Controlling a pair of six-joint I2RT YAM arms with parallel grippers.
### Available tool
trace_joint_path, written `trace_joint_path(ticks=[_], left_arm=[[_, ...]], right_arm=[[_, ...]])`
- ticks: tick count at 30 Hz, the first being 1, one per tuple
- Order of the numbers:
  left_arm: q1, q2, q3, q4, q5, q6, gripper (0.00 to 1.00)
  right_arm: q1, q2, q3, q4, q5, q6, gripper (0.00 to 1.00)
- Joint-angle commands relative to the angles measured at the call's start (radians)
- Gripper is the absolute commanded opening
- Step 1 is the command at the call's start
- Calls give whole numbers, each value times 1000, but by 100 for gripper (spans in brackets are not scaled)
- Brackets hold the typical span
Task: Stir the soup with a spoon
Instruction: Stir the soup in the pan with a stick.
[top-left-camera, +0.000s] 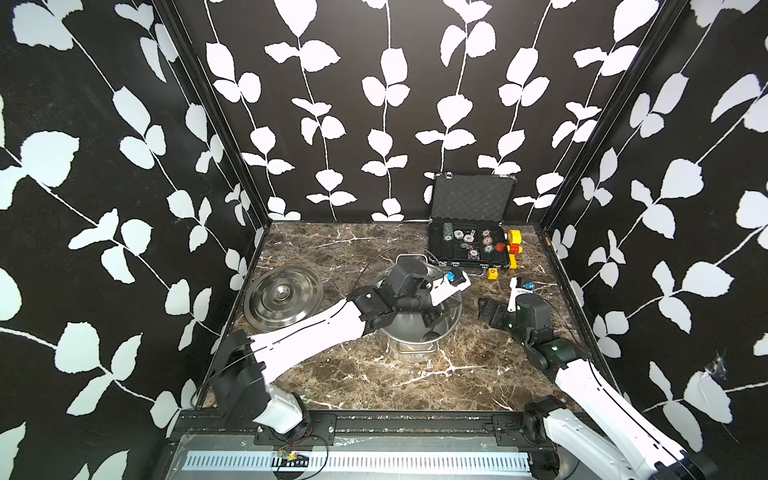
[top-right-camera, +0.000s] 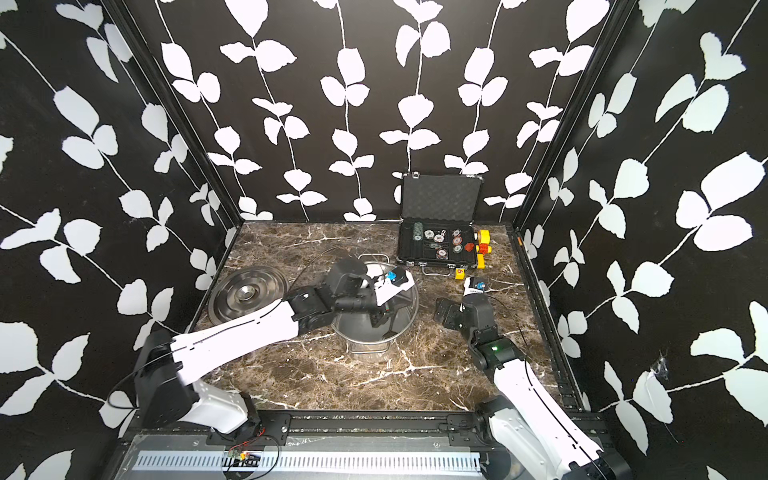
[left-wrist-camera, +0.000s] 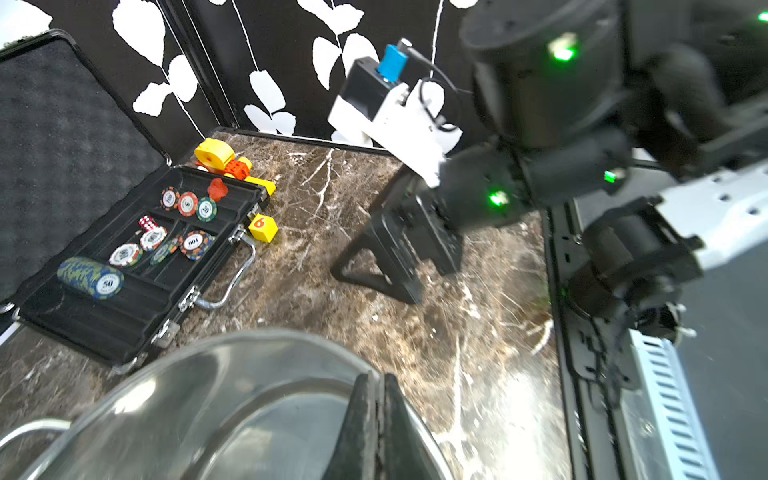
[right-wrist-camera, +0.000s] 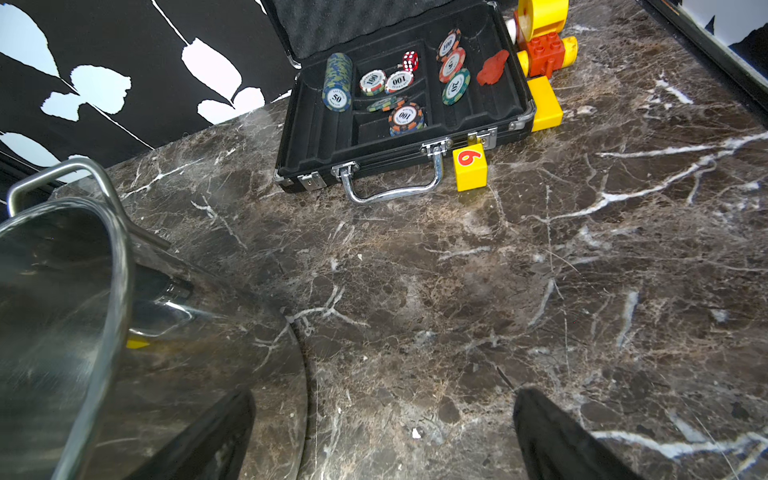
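The soup is a shiny steel stockpot (top-left-camera: 411, 351) (top-right-camera: 365, 348) near the middle of the marble table; no liquid shows in it. My left arm reaches over it, and my left gripper (top-left-camera: 430, 322) (left-wrist-camera: 379, 376) is tilted above the pot, shut. No spoon shows between its fingers. To the right of the pot (right-wrist-camera: 62, 291), my right gripper (top-left-camera: 490, 311) (right-wrist-camera: 384, 395) lies low over the table, open and holding nothing.
The flat steel lid (top-left-camera: 282, 297) lies left of the pot. An open black case (top-left-camera: 469, 245) of poker chips stands at the back right, with yellow and red toy bricks (top-left-camera: 513, 245) beside it. A yellow cube (right-wrist-camera: 469, 166) marked 6 sits in front.
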Motion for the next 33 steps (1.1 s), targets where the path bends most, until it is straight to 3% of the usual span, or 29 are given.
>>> trace_joint_path(ticks=[1,7,13,26,33], left_arm=[[-1,-103,-71,-3,-46,-21,0],[67,-246,-163,-57,-144,-45,0],[187,-273,-193,-47,-210,-69,0],[312,-50,-50,79,-243,-57,0],[309,139,141,89,-121,-59,0]], right_arm=[[6,11,8,46,-9,2,99],[6,27,9,55,-18,7,99],[6,40,15,64,-35,13,99],[7,3,1,33,-13,6,99],[6,2,-13,39,-9,10,99]])
